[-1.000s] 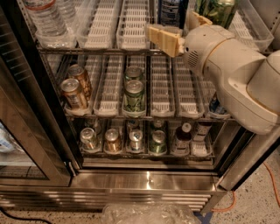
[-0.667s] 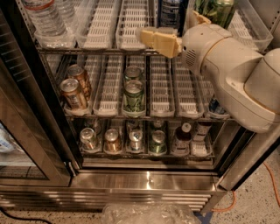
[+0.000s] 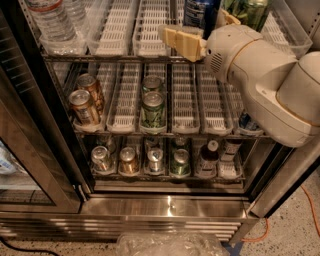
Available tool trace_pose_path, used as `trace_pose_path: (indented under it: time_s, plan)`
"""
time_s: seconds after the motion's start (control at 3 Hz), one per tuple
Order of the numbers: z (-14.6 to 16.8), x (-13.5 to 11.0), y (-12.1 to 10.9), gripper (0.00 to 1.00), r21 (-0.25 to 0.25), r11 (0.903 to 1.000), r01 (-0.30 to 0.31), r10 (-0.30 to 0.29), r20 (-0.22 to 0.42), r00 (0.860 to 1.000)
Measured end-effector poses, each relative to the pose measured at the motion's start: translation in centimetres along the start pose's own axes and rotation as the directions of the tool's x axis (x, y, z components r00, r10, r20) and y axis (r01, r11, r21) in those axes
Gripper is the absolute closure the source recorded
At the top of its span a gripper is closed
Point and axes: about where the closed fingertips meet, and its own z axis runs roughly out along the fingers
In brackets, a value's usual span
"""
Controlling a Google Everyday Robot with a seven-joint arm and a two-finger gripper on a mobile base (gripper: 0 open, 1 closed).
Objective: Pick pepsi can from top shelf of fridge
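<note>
The pepsi can (image 3: 196, 12) is dark blue and stands on the top shelf (image 3: 120, 58) of the fridge (image 3: 170, 206), cut off by the top edge of the view. My gripper (image 3: 198, 26) is open at the front of that shelf. One tan finger (image 3: 182, 42) lies low and to the left in front of the can. The other finger (image 3: 230, 18) shows to the can's right. The can sits between them, and I cannot tell if they touch it. The white arm fills the upper right.
A green can (image 3: 256, 12) stands right of the pepsi can. Water bottles (image 3: 50, 22) stand top left beside white lane trays (image 3: 150, 27). Brown cans (image 3: 85, 105) and green cans (image 3: 152, 107) are on the middle rack. Several cans and bottles are below. The open glass door (image 3: 30, 160) is at left.
My gripper has moved left and slightly up, so the lower finger now reaches across in front of the pepsi can. The pepsi can has shifted slightly right; the other cans have not moved.
</note>
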Motion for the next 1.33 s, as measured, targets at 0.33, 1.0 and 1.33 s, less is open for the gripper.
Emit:
trace_pose_path:
  time_s: [0.33, 1.0, 1.33]
  plan:
    - [0.21, -0.05, -0.02, 0.32, -0.004, 1.0, -0.002, 0.002, 0.0, 1.0]
    - [0.01, -0.22, -0.7, 0.75, -0.006, 1.0, -0.004, 0.004, 0.001, 1.0]
    - [0.01, -0.22, -0.68, 1.0, -0.007, 1.0, -0.004, 0.004, 0.001, 1.0]
